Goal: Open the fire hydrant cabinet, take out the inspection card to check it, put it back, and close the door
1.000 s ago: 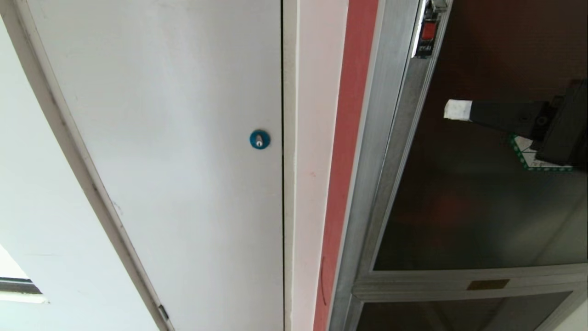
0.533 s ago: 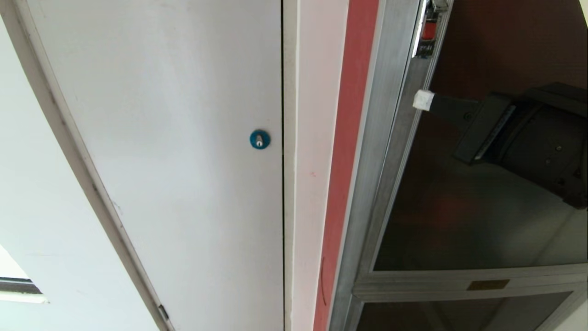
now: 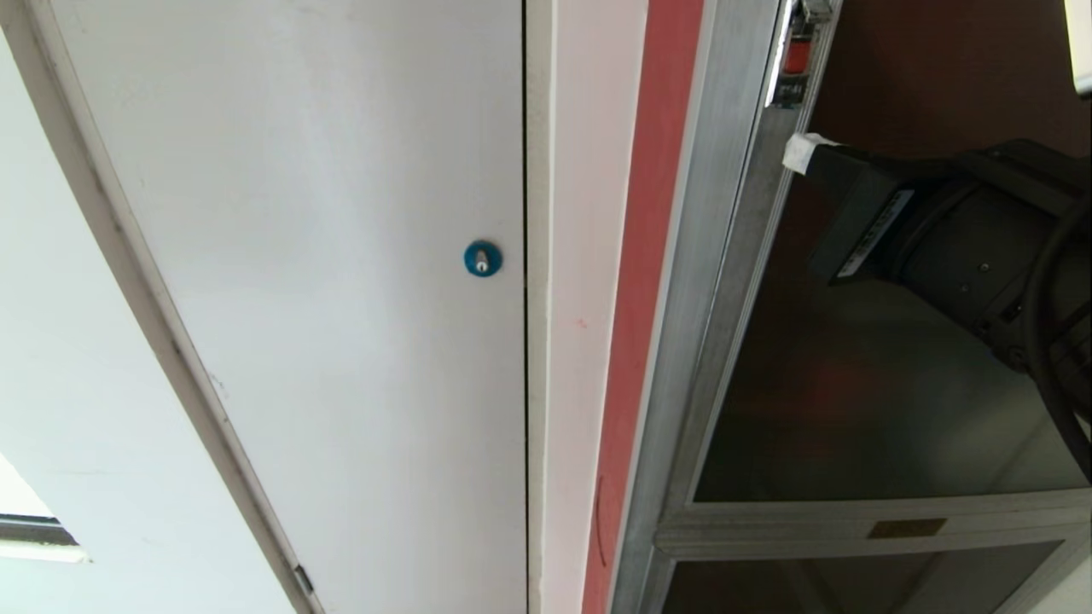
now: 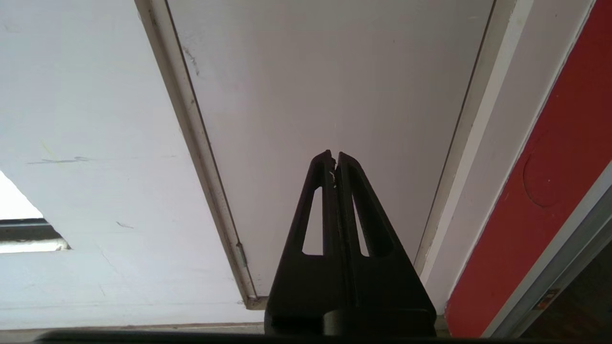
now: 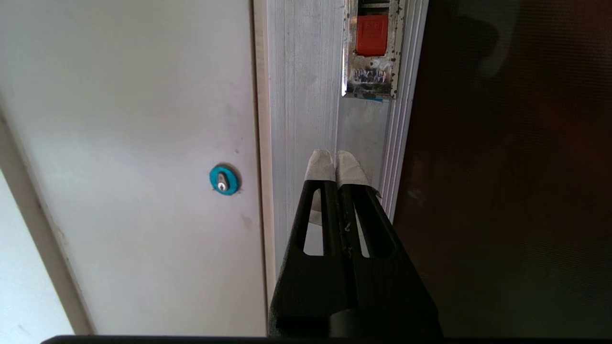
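- Right gripper [image 5: 336,162], taped fingertips pressed together, empty, pointed at the door [image 5: 507,167] frame just below the latch [image 5: 371,34]
- Latch plate's writing was unreadable

right claw [image 3: 802,153] beside door [image 3: 896,384] frame

The door [image 3: 887,375] is sitting shut in the fire hydrant cabinet [image 3: 725,256] — a dark tinted glass pane in a ribbed silver aluminium frame, dim red showing through it. Its small red latch [image 5: 371,36] is resting in a worn metal plate on the frame's edge — high up, beside the glass.
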